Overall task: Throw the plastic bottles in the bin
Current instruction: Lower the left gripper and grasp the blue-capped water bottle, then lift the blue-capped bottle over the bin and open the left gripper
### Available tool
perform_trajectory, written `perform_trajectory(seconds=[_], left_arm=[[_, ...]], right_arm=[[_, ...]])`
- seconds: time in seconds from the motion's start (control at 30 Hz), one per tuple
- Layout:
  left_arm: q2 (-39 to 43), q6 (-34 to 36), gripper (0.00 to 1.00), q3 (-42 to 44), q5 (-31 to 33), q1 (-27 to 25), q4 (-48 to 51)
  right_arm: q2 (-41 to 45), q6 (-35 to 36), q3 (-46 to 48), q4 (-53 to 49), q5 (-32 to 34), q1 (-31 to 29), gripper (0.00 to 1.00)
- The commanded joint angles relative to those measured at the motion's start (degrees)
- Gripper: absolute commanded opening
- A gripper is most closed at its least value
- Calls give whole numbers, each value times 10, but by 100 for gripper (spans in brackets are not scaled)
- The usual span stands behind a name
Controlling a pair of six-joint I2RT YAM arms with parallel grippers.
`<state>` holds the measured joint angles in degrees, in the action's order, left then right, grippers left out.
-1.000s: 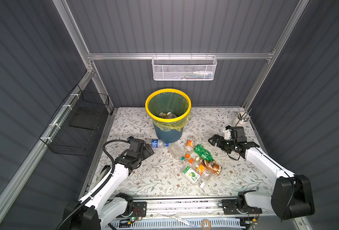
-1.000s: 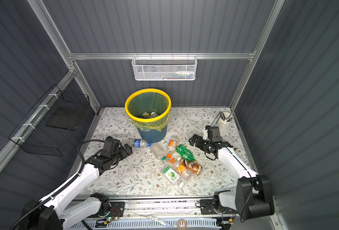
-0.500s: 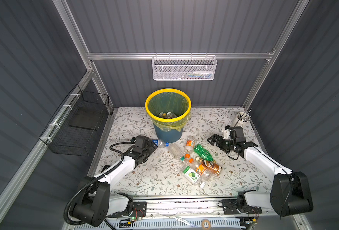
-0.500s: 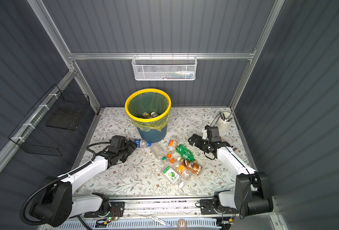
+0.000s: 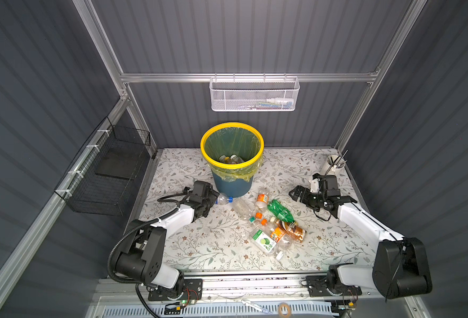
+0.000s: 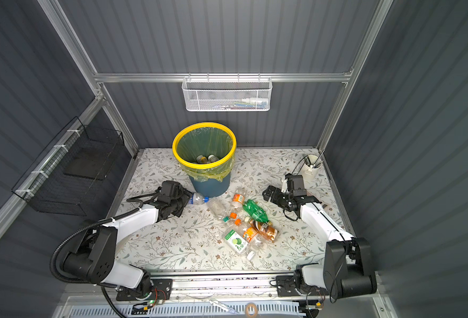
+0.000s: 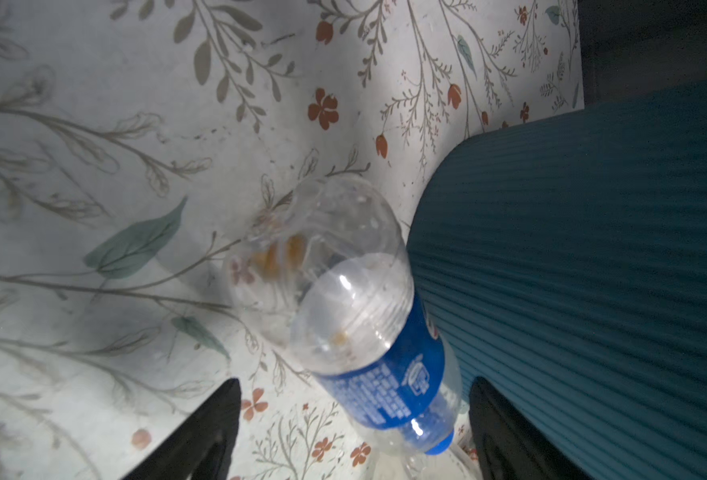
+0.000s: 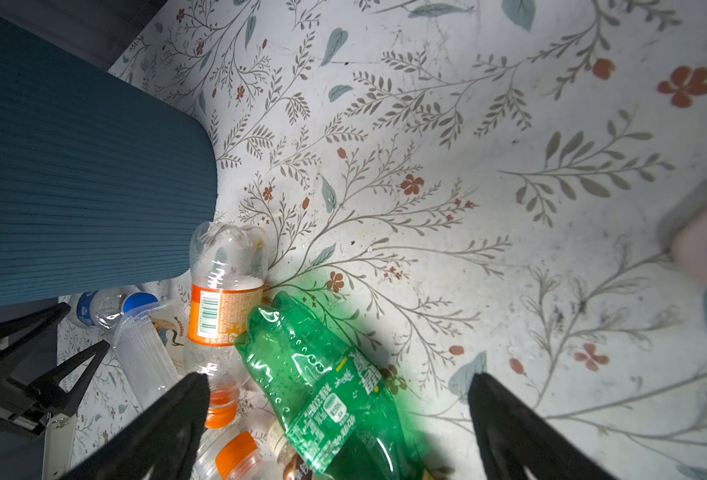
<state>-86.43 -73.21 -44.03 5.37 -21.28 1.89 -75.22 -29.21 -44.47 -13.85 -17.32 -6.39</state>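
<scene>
**Left end effector** [image 7: 353, 380]: open. Its dark fingers [image 7: 218, 432] stand on either side of the blue-labelled bottle [image 7: 376, 365], and no contact shows.

**Blue-labelled bottle:** clear with a blue cap. It lies on its side on the bench [image 5: 213, 247], just beside the near-left foot of the bin [image 5: 232, 187], with its cap pointing right. The white print on the label is too small to read.

**Right end effector** [image 8: 338, 376]: jaws wide apart, holding nothing. It hovers at the right edge of the bottle pile, with the green bottle [image 8: 326, 374] showing between its fingers in the right wrist view.

**Bin:** dark blue with a yellow rim and a yellow-green liner. It stands far centre and holds a few bottles [image 5: 231, 159] at the bottom.

**Bottle pile:** lies near-right of the bin, all bottles on their sides.
- Green bottle: label with Chinese characters.
- Orange-labelled bottle [image 8: 225, 307]: barcode visible, touching the green bottle.
- Unlabelled clear bottle [image 5: 242, 206].
- Brown-liquid bottle [image 5: 293, 228].
- Bottle with a lime picture on a green-and-white label [image 5: 263, 241].
- Several orange caps among them.

**White cup** [image 5: 334, 166]: far right corner, holding utensils.

**White mesh basket** [image 5: 254, 96]: on the far wall rail, with small items inside that are unclear.

**Black wire basket** [image 5: 103, 176]: on the left wall.
</scene>
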Motion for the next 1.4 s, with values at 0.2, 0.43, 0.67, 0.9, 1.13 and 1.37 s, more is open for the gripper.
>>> perform_trajectory(seconds=[0.2,0.43,0.67,0.9,1.13,1.37], left_arm=[[-60,-1,78,-44,13,-1,13],[-88,-15,72,-52,19,-1,19],[-54,-38,60,-19,56,2,5],[2,-28,52,30,75,11,-11],[126,53,52,50,100,16,17],[296,175,52,-59,195,16,194]], right_arm=[[-1,18,3,-20,8,15,99],[3,20,13,-20,7,23,99],[20,27,21,-26,7,36,99],[32,26,27,-29,6,42,99],[48,30,31,-35,14,45,99],[56,38,31,-40,14,64,99]])
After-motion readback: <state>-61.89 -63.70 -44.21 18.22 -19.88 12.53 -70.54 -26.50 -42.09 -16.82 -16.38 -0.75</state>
